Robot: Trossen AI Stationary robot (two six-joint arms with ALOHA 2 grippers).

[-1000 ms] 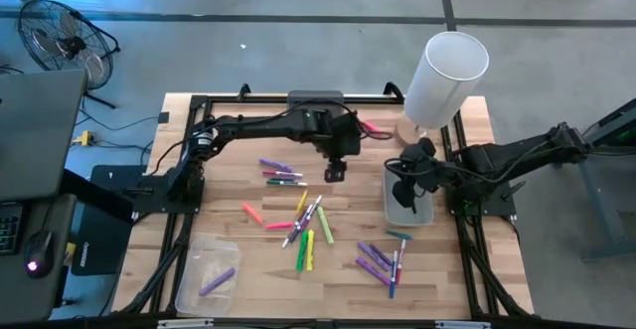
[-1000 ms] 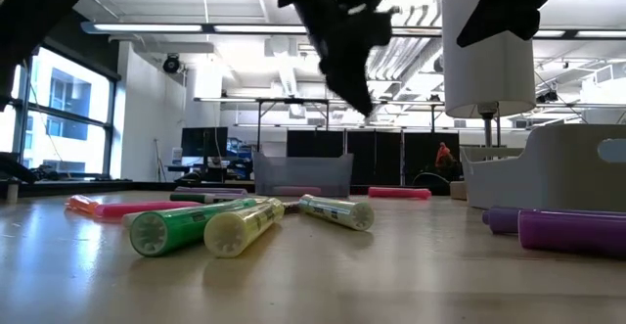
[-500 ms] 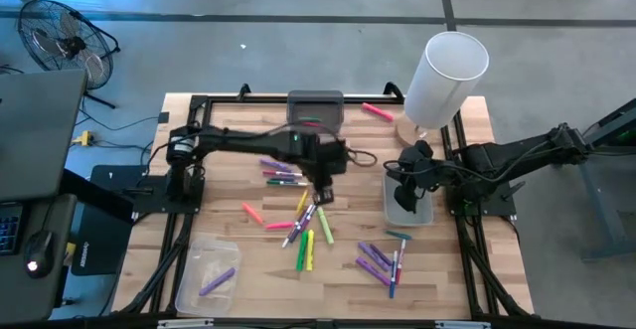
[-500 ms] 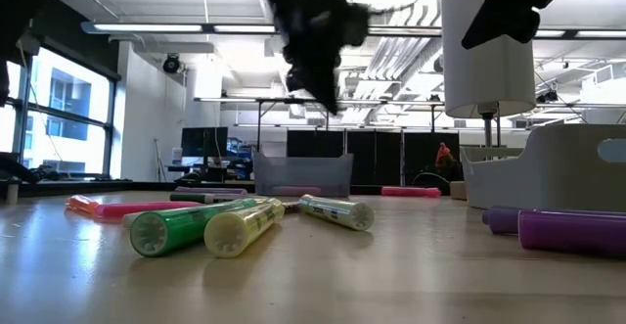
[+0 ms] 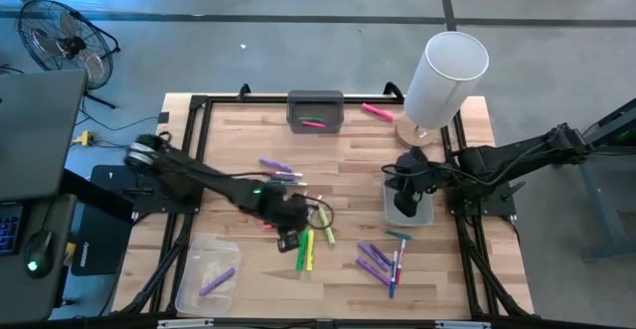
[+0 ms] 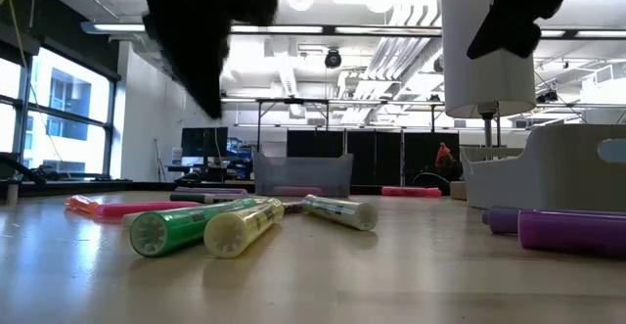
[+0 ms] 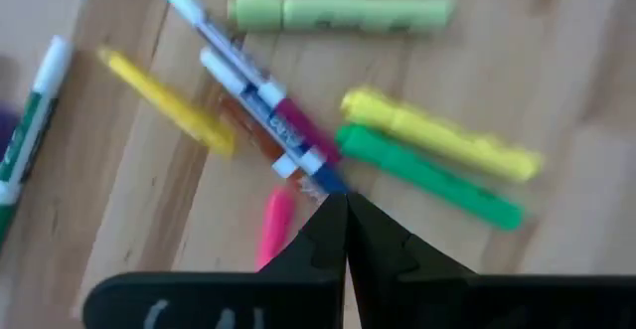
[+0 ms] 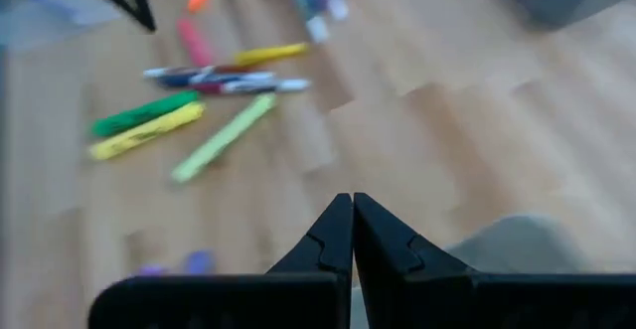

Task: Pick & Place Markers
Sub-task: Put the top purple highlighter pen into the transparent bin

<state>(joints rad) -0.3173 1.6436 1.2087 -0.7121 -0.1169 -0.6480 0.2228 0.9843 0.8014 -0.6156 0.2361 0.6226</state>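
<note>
Left gripper: the left gripper point(image 5: 290, 238) is low over the middle cluster of markers point(image 5: 308, 232), fingers pinched together with nothing between them.
Right gripper: the right gripper point(image 5: 406, 202) moves over the grey tray point(image 5: 425, 214) on the right side, fingers pressed tip to tip, empty.
Markers: loose all over the wooden table point(image 5: 348, 155); a purple marker point(image 5: 217, 280) lies in the clear tray point(image 5: 189, 289), another shows in the dark bin point(image 5: 315, 110) at the far edge.
Doing it well: I'd say the fingers must part before dropping, straddle one barrel across its width, and pick a pen lying clear of its neighbours.
Left wrist view only: fingertips meet just beside the white-barrelled marker point(image 7: 266, 110) and a pink marker point(image 7: 274, 226).
Low view only: the green marker point(image 6: 186, 224) and yellow marker point(image 6: 245, 226) lie side by side, touching.
High view only: both arms and every tray at once.
</note>
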